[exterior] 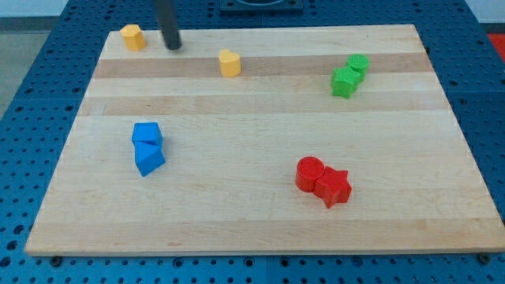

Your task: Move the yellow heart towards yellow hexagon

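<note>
Sitting near the view's top, between the two yellow blocks: my tip (173,46), a bare dark rod end, no jaws to spread or press, nothing pinched, touching neither block as far as can be made out.

Yellow hexagon (132,36) at the top-left corner of the wooden board (252,221), close to the edge. Yellow heart (229,62) to the view's right of my tip and slightly lower, well apart from the hexagon. Tip closer to the hexagon than to the heart.

Wrong side for a push, by the look of it. Needed: contact on the heart's right face, so the shove runs leftward and a touch upward toward the hexagon.

Suggested approach:
- Circle around the heart, passing above or below it with clear margin, not clipping it on the way.
- Settle just to the right of the heart, slightly lower than its middle, lined up with the hexagon.
- Push slowly through the block's centre; off-centre contact likely to spin it or let it slip aside.
- Stop short of the hexagon, given the board edge close behind it.

Elsewhere, well clear of the path: two blue blocks (147,147) touching at left-centre, two green blocks (349,75) touching at upper right, red cylinder (309,173) against a red star (334,188) at lower right.
</note>
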